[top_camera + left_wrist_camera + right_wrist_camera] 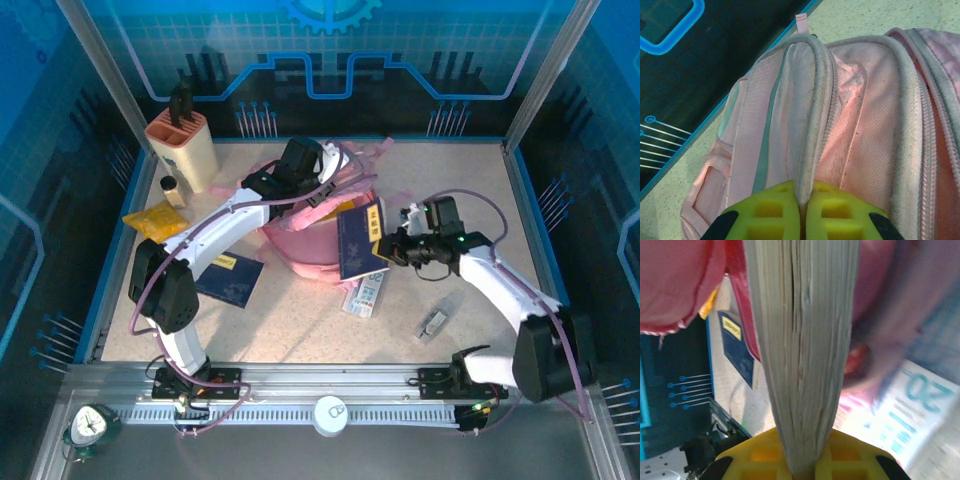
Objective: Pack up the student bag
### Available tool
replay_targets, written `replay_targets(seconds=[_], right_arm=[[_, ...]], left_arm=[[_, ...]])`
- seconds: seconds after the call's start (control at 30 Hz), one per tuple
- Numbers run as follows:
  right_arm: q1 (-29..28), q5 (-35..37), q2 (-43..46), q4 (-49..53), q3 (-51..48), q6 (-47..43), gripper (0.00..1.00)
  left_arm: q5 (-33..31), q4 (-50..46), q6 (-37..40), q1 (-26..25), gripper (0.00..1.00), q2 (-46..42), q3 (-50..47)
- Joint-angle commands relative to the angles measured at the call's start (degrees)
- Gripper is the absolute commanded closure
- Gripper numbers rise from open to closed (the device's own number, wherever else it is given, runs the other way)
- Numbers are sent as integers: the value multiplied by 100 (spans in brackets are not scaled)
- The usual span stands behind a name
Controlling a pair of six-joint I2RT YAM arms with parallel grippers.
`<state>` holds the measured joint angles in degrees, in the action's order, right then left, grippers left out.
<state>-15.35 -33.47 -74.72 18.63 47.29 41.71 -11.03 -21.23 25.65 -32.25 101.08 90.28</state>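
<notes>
I found the student bag (295,250) at mid-desk (300,325), much of it hidden under my left arm. The left tool (802,207) pinched the bag's pale zip rim. The right tool (800,465) gripped a navy book (358,240) by its page edge. The book's cover was blurred close up.

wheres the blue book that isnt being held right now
In the top view the blue book lies flat on the left side of the table, just left of the student bag and nearer the arm bases than the yellow packet.
</notes>
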Motion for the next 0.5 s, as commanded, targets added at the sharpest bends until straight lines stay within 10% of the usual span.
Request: replay_targets(seconds=[0.0, 0.2, 0.47], right_arm=[[-379, -202, -577, -1273, 571, 448, 100], [-408, -19, -1912, -3007, 756, 1559, 100], [-428, 602, -3454, -2717, 2060, 1502, 81]], left_arm=[[380, 521, -5, -52, 100, -378, 397], [363, 504, -181, -42, 100, -418, 576], [510, 577, -244, -18, 100, -466, 622]])
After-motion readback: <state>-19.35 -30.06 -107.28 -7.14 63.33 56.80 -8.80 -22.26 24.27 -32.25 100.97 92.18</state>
